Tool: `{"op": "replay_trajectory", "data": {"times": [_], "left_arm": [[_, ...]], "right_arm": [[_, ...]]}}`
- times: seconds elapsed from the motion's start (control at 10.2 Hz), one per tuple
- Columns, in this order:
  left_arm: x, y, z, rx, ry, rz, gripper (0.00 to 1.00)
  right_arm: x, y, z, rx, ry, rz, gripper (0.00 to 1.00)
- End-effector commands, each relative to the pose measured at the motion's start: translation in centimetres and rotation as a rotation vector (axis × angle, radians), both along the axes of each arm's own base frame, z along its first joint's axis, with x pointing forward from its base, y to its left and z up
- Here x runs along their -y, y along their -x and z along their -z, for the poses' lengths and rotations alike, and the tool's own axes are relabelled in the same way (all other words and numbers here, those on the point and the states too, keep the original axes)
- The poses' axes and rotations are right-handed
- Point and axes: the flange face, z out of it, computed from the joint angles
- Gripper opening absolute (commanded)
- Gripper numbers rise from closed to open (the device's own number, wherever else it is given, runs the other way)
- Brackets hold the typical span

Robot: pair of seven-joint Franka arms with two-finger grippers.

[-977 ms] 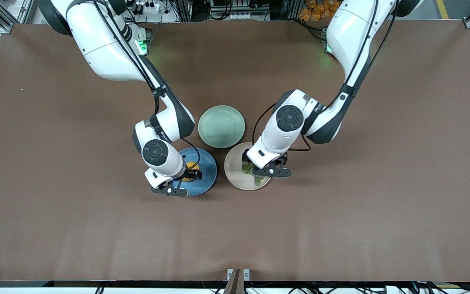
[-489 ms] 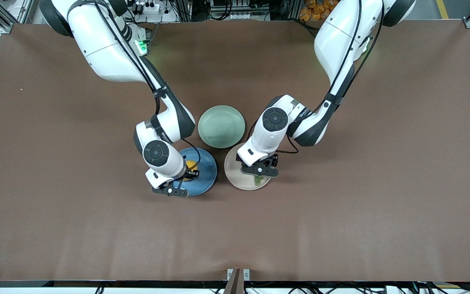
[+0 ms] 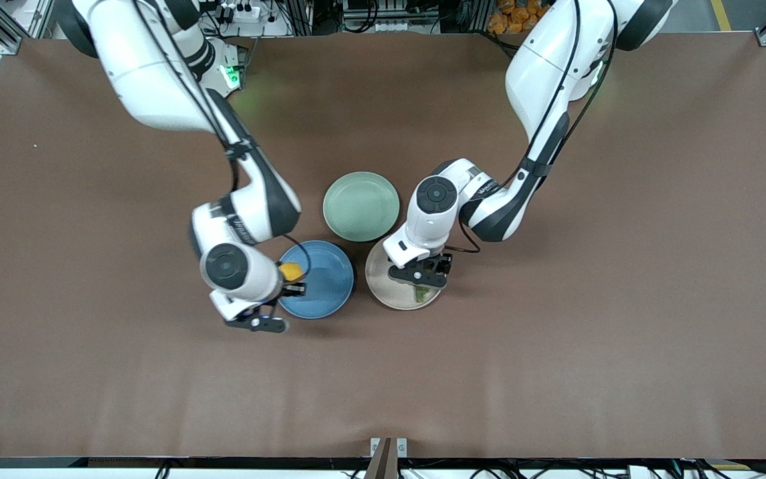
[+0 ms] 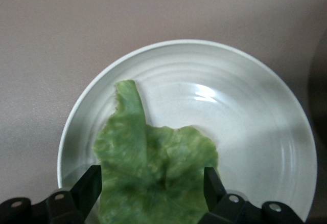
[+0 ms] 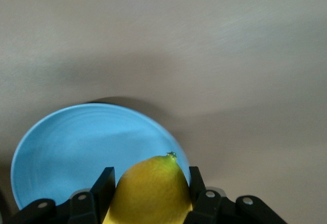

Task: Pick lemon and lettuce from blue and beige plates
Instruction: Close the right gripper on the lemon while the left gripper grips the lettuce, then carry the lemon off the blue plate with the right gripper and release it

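The blue plate [image 3: 324,285] and the beige plate [image 3: 382,285] lie side by side mid-table. My right gripper [image 3: 292,276] is shut on the yellow lemon [image 3: 289,271] and holds it up over the blue plate's rim on the right arm's end; in the right wrist view the lemon [image 5: 151,192] fills the gap between the fingers [image 5: 106,181] above the blue plate [image 5: 76,142]. My left gripper [image 3: 418,282] is low over the beige plate, open. Its fingers [image 4: 92,183] stand on either side of the green lettuce [image 4: 153,175], which lies flat on the beige plate [image 4: 255,132]. A bit of the lettuce [image 3: 421,293] shows under the hand.
A pale mint-green plate [image 3: 361,205] lies empty just farther from the front camera, between the two arms. The brown table [image 3: 556,332] stretches wide on all sides of the plates.
My right gripper has lifted the lemon and carried it toward the right arm's end, to the blue plate's rim. My left gripper has shifted over the lettuce on the beige plate.
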Motion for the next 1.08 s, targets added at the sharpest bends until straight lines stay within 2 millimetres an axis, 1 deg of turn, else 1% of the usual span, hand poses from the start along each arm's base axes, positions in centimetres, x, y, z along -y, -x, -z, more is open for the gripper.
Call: {"op": "replay_trajectory", "data": {"times": [0.0, 0.1, 0.2, 0.29, 0.39, 0.49, 0.59, 0.78, 0.88, 0.98], "left_arm": [[0.6, 0.1, 0.4, 0.026, -0.013, 0.008, 0.79], [0.6, 0.1, 0.4, 0.026, -0.013, 0.008, 0.62], [0.5, 0.2, 0.6, 0.023, -0.018, 0.009, 0.48], [0.4, 0.2, 0.6, 0.026, -0.024, 0.014, 0.32], [0.5, 0.3, 0.6, 0.024, -0.028, 0.017, 0.11], [0.3, 0.3, 0.8, 0.021, -0.034, 0.017, 0.00], [-0.1, 0.0, 0.7, 0.027, -0.044, 0.015, 0.00], [-0.5, -0.4, 0.1, 0.037, -0.058, 0.016, 0.00], [-0.4, -0.5, -0.8, 0.038, -0.061, 0.013, 0.00], [-0.7, -0.8, -1.9, 0.040, -0.066, 0.003, 0.00]], "right_arm": [[7.8, -1.0, -5.1, -0.052, -0.034, -0.151, 0.00], [12.2, -1.3, -6.0, -0.069, -0.036, -0.222, 0.00], [17.0, -1.4, -6.2, -0.074, -0.047, -0.282, 0.00], [20.9, -1.3, -5.4, -0.079, -0.051, -0.338, 0.00], [24.6, -1.1, -3.8, -0.051, -0.043, -0.386, 0.00], [27.3, -0.7, -1.9, -0.026, -0.039, -0.428, 0.00], [29.4, -0.3, 0.1, 0.005, -0.036, -0.485, 0.00], [33.5, 1.0, 3.0, 0.050, -0.037, -0.580, 0.00], [34.0, 1.7, 4.5, 0.066, -0.034, -0.593, 0.00], [34.1, 2.0, 5.2, 0.071, -0.032, -0.593, 0.00]]}}
